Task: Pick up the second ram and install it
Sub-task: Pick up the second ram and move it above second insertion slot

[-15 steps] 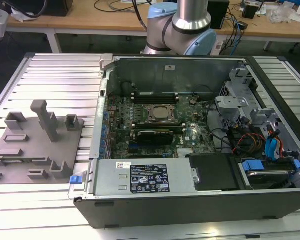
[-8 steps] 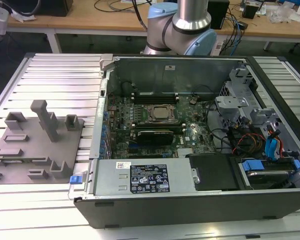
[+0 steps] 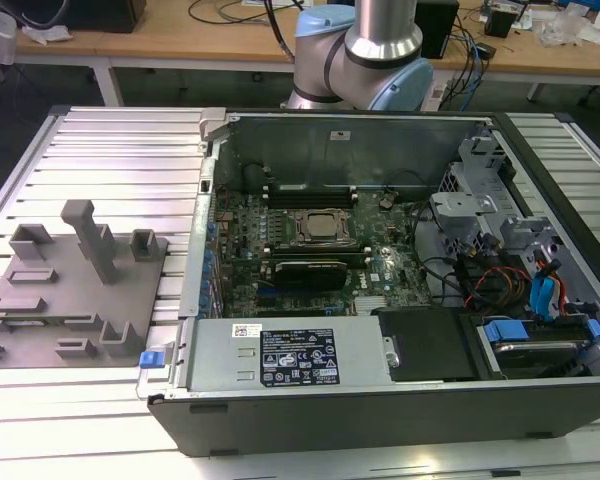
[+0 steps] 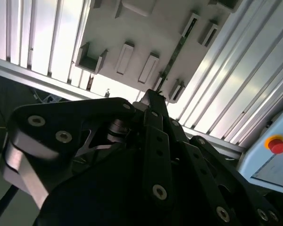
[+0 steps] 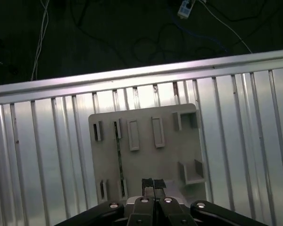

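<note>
**Item:** second ram (image 5: 118, 160), a slim dark strip. It stands on edge in the gray tray (image 5: 172, 155), with a small slot block holding each end.

**Location:** the tray rests on the ribbed counter (image 5: 254, 141). In the exterior view it sits to the exterior view's left of the open computer case (image 3: 380, 415).

**Long axis:** parallel with the counter's ribs, with the thin upper edge facing the tool.

**Tool** (image 5: 153, 183): raised well above the tray, fingers drawn together with nothing between them.

**Relation:** the ram lies off to one side of the tool's tips, not beneath them. Bare tray and a slot block lie between. The offset runs across the ribs rather than along them. The two fingers sit side by side across the ram's length (so, by my judgement, their closing line would cross its flat faces).
</note>
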Robot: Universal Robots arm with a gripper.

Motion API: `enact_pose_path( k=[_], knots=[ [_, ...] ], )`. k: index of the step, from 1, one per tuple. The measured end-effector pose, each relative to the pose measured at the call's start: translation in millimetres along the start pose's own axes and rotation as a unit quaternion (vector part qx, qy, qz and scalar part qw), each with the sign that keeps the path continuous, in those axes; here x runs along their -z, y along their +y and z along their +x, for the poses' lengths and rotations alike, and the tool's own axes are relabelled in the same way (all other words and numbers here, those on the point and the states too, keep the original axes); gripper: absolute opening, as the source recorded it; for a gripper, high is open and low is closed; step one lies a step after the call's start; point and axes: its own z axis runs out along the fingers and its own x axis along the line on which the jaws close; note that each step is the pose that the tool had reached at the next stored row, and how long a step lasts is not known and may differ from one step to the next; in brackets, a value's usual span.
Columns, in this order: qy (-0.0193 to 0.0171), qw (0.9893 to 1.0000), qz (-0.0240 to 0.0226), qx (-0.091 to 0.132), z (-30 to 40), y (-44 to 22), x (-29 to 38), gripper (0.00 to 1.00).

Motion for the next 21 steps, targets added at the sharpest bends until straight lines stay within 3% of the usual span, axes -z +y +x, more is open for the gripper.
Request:
enact_pose_path(
  k=[7,15,16,17,18,19,21],
  knots=[
    [0.0015,0.9994,-0.0008,0.034,0.0,0.0,0.0,0.11],
    [0.0017,0.9993,-0.0009,0.038,0.0,0.0,0.1,0.11],
    [0.0017,0.9993,-0.0009,0.038,0.0,0.0,0.0,0.17],
    [0.0017,0.9993,-0.0009,0.038,0.0,0.0,0.0,0.29],
    [0.0017,0.9993,-0.0009,0.038,0.0,0.0,0.0,0.29],
    [0.0017,0.9993,-0.0009,0.038,0.0,0.0,0.0,0.36],
    [0.0018,0.9993,-0.001,0.039,0.0,-0.1,-1.0,0.36]
  ],
)
